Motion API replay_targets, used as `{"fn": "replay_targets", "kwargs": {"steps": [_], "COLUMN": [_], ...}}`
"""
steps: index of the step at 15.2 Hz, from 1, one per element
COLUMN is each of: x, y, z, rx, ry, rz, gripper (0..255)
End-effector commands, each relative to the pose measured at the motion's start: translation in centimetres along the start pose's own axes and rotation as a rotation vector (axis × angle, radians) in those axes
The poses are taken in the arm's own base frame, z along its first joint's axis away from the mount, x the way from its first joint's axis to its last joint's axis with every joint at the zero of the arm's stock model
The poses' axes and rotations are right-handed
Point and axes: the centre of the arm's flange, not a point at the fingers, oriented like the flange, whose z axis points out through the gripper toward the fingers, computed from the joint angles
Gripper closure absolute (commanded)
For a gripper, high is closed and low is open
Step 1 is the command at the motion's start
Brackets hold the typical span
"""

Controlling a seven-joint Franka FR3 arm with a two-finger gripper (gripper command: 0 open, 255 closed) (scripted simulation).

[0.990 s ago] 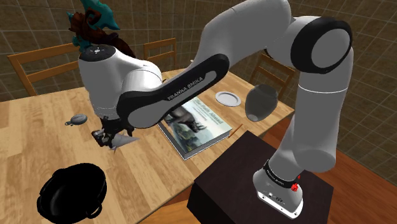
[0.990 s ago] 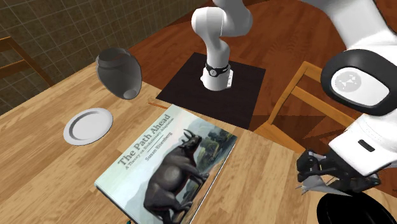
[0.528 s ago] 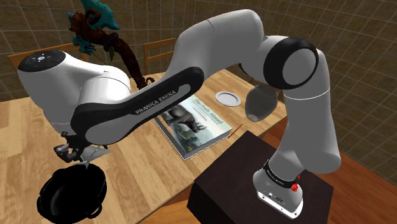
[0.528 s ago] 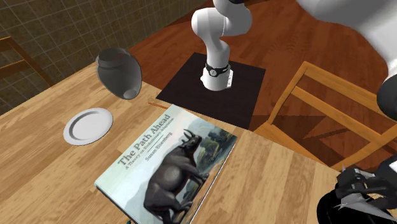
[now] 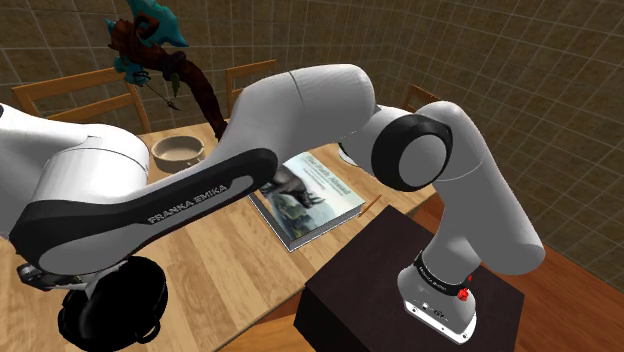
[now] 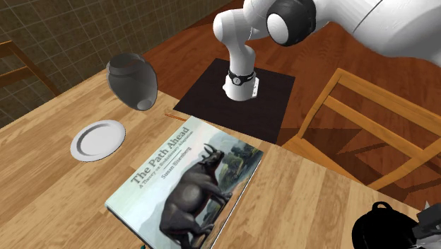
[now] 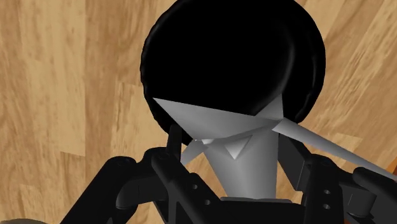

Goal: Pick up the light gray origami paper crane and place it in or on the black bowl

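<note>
So in the wrist view the gripper [image 7: 230,156] has both fingers [image 7: 167,159] clamped on the light gray paper crane [image 7: 222,121], one on each side of its body. The crane sits over the black bowl [image 7: 235,51], above the part of the rim nearest the gripper. One long wing tip pokes out past the bowl's edge, over the wooden table [image 7: 63,95]. I honestly can't tell if the paper touches the bowl or just hangs above it.

In the shoulder view, going left to right, the black bowl [image 5: 150,285] is half hidden under the big white arm [image 5: 300,100] bending over it. A tan bowl [image 5: 178,150] sits farther up the table, well apart from the black bowl. The book [image 5: 310,195] with the bull on its cover lies to the right of the black bowl, and the dark stand [image 5: 380,290] is farther right again.

In the second exterior view the white plate [image 6: 97,139], the dark gray vase [image 6: 132,81] and the book [image 6: 187,184] are all left of the black bowl [image 6: 378,230]. A wooden chair [image 6: 367,134] is just behind the bowl.
</note>
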Motion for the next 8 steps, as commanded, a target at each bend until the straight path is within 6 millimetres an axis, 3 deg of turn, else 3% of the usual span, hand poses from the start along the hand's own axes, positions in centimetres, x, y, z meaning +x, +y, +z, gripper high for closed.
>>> {"fn": "replay_targets", "kwargs": {"steps": [1,8], "x": [-0.2,-0.7], "y": [-0.2,-0.4], "z": [0.9,4.6], "rx": [0.0,0.0], "ry": [0.0,0.0], "rz": [0.001,0.001], "gripper": [255,255]}}
